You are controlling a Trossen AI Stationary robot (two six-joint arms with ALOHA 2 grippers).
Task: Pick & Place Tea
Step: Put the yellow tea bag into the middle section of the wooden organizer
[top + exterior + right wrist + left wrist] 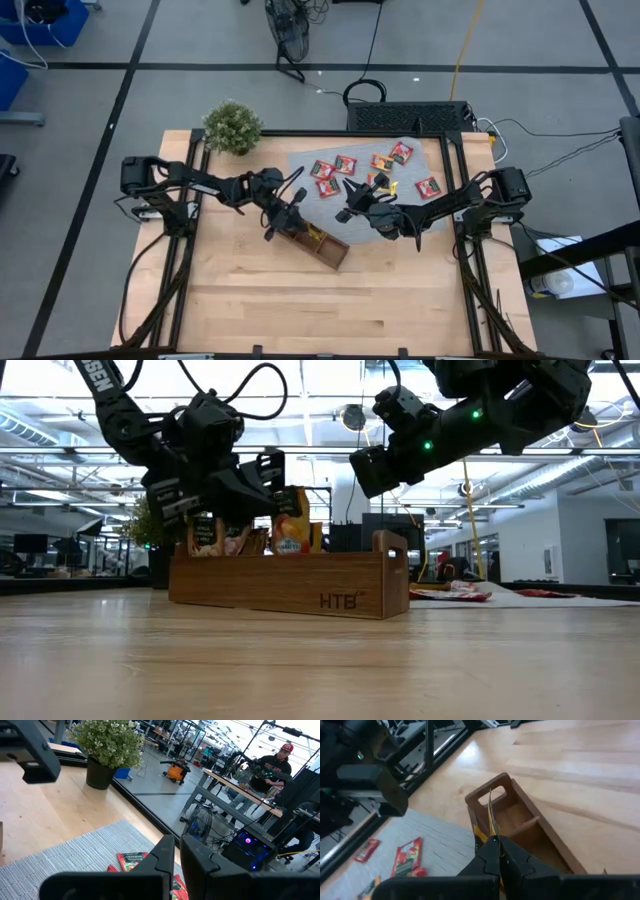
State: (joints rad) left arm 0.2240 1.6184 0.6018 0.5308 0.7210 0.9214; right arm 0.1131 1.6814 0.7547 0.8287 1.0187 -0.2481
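Note:
The tea is small foil sachets. Several red and orange ones [345,164] lie flat on a grey mat [300,160] at the table's far side. A brown wooden tray [325,247] stands mid-table, with a few sachets [215,538] upright in it. My left gripper [292,218] is over the tray's end, shut on an orange sachet [290,525]. My right gripper [350,211] hovers level over the mat's middle, shut with nothing between its fingers [165,851]. My left gripper pinches the orange sachet's flat faces between its two fingers [485,857], at one edge [493,840]. The fingers slant down from the table's left. The sachet stands on edge and juts forward past the fingertips. The tray's near wall [290,585] hides its lower part.
A potted plant [232,126] stands at the table's far left corner. The near half of the wooden tabletop [300,310] is bare. People and workbenches [270,770] show in the room beyond the table.

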